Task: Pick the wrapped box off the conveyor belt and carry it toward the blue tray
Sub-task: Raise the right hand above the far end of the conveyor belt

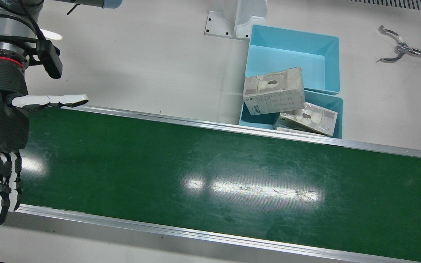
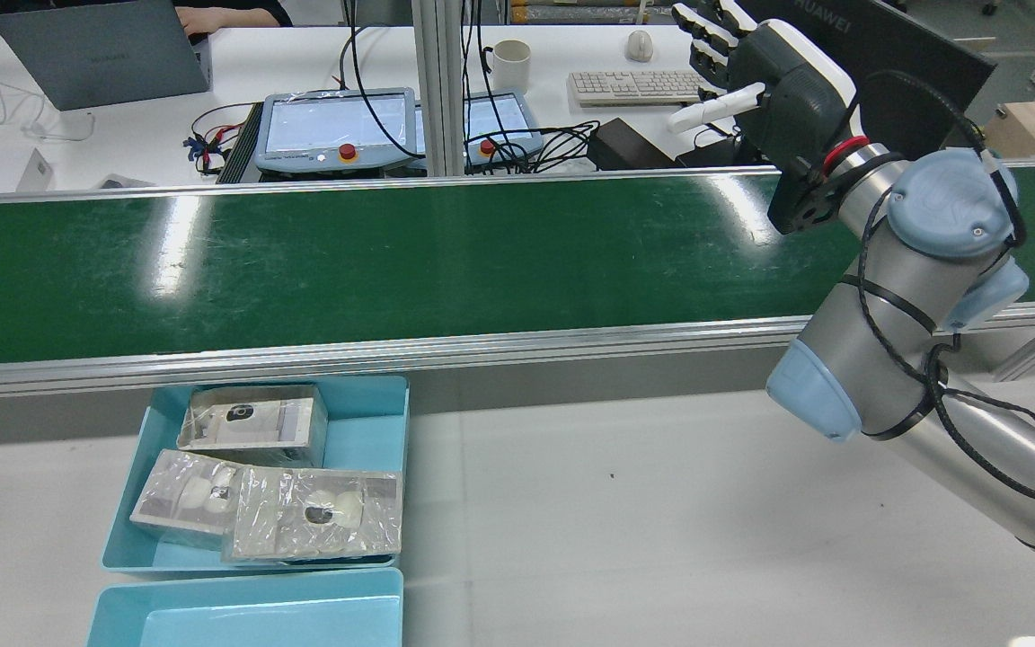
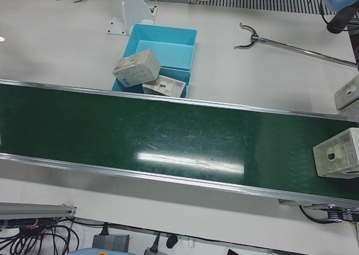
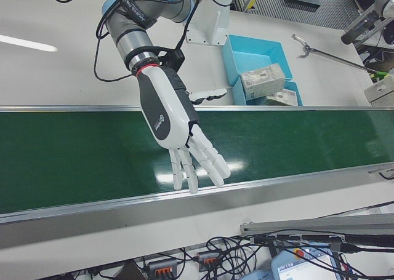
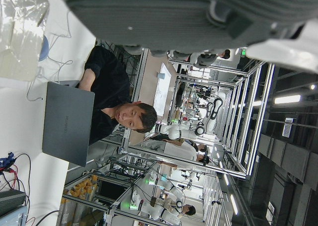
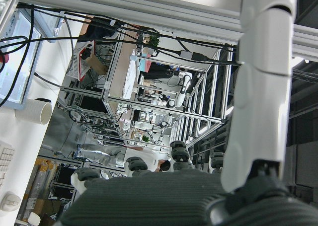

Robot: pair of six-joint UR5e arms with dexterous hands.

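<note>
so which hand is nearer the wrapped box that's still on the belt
Left, probably. Its arm shows at the wrapped box's end of the belt, though the left hand shows only in its own camera. The right hand hovers open over the far opposite end.

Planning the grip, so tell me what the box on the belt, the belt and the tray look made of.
Box: pale cardboard, apparently under clear film; wrinkles and glare suggest it.
Belt: green rubber or PVC, glossy; it mirrors the lights and shows scuffs.
Tray: light blue moulded plastic, smooth, probably rigid.
</note>
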